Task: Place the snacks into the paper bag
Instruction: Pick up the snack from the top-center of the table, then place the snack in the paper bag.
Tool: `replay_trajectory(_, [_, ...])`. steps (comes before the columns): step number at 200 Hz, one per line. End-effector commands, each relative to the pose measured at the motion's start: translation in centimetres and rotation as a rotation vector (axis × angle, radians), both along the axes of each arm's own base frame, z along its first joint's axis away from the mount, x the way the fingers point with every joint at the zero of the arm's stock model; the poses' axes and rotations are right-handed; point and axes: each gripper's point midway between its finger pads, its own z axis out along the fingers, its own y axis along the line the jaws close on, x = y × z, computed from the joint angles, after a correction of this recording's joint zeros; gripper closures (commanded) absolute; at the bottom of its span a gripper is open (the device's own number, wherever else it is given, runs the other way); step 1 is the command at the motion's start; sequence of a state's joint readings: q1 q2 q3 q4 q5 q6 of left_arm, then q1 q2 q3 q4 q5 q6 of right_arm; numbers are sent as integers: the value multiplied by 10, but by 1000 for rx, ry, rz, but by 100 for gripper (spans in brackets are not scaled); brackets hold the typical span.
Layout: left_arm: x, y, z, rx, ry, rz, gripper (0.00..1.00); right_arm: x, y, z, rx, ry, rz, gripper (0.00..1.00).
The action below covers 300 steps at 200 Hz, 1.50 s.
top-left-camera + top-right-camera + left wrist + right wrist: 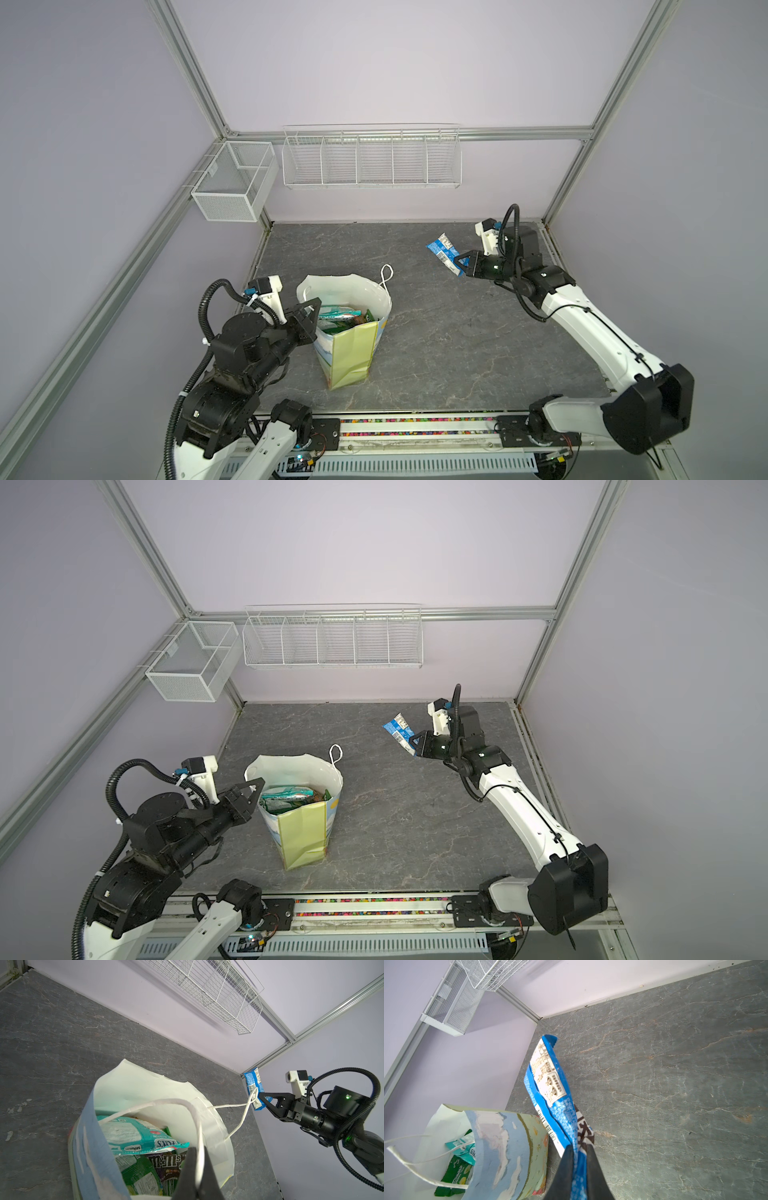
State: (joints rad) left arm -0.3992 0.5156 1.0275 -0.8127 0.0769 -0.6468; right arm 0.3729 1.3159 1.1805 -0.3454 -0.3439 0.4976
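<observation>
Toward the table's (457, 340) front-left, the paper bag (351, 353) stood upright and open. The left gripper (316, 306) sat at its rim, fingers pinched narrow on a white cord handle (170, 1102). Inside lay at least 3 snacks: a teal packet (133, 1136), a green packet (137, 1176) and a brown packet (166, 1165). Well apart, toward the back right, the right gripper (458, 262) held a blue packet (442, 249) clamped between its 2 fingers, clear above the table.

Most snacks (139, 1178) lie buried in the paper bag (93, 1157), their number unclear; the blue packet (560, 1113)'s small print is unreadable; its lower end vanishes between the right gripper (578, 1148)'s jaws, themselves cut off by the frame edge.
</observation>
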Motion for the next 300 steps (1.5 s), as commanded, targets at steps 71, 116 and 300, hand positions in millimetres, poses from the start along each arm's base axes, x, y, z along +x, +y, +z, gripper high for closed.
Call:
replay_trajectory(71, [0,-3,7,-31,-22,-11,100,-26,11,53,10,-128,46,88])
replay_trajectory(116, [0,-3,6,-32,-19,-11,100,-38,22,69,3,-170,74,87])
replay_trajectory(300, [0,-5,5,-42,-20,-19,100,-89,88,117,-20,-283,227,85])
